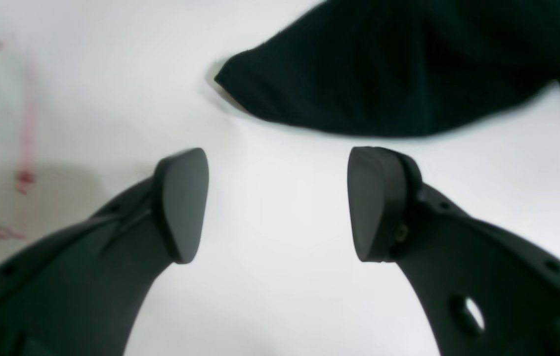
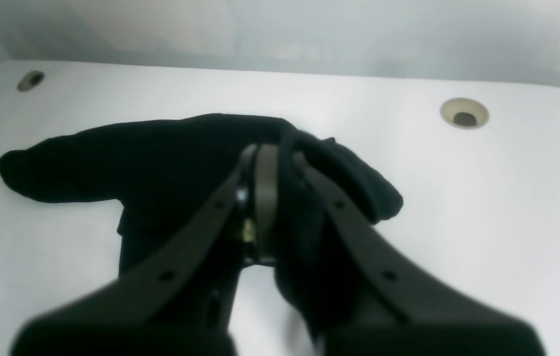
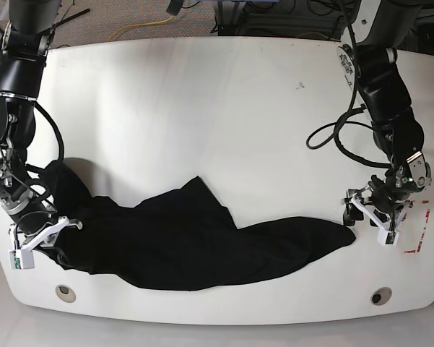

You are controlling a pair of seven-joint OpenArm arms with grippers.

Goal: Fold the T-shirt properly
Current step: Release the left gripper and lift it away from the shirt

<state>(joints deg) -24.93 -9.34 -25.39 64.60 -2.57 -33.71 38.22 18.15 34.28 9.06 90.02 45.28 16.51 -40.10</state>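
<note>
The black T-shirt lies crumpled in a long band across the near part of the white table. My left gripper stands open just past the shirt's right-hand tip. In the left wrist view the left gripper has only bare table between its pads, and the T-shirt ends a little beyond the fingertips, apart from them. My right gripper is at the shirt's other end. In the right wrist view the right gripper is shut on a bunched fold of the T-shirt. No print shows.
Round holes sit in the table near its front edge. Red tape marks lie right of the left gripper, near the table's edge. Cables run along both arms.
</note>
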